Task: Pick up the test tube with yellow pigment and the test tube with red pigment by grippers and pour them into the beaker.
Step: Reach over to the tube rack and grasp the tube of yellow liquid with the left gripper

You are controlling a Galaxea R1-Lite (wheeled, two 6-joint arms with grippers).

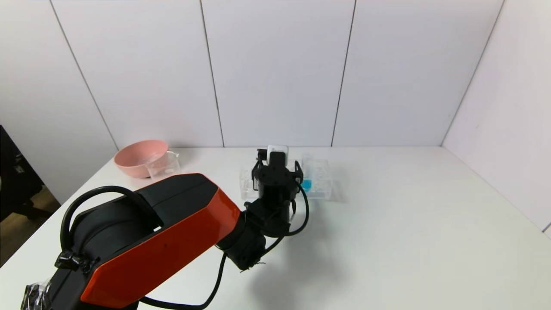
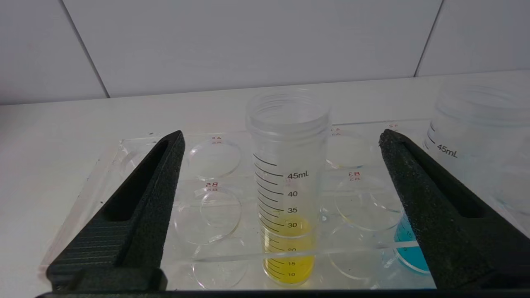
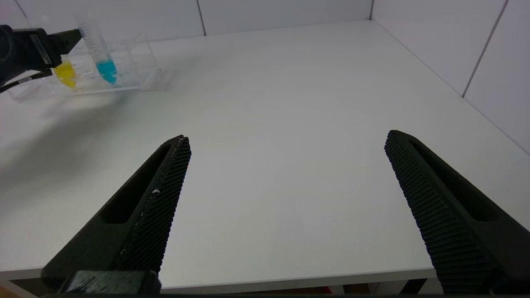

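The test tube with yellow pigment (image 2: 287, 186) stands upright in the clear rack (image 2: 229, 255), yellow liquid in its lower part. My left gripper (image 2: 282, 133) is open, one jaw on each side of this tube, not touching it. In the head view the left gripper (image 1: 277, 165) sits over the rack (image 1: 320, 191) at the table's middle back and hides the yellow tube. The test tube with red pigment is not in view. The beaker (image 1: 163, 165) stands at the back left. My right gripper (image 3: 287, 136) is open and empty above the table's front edge.
A blue-tipped tube (image 2: 408, 248) stands in the rack beside the yellow one, partly behind one jaw; it also shows in the head view (image 1: 306, 185). A pink bowl (image 1: 140, 157) sits right behind the beaker. The white table (image 1: 409, 224) meets walls at the back and right.
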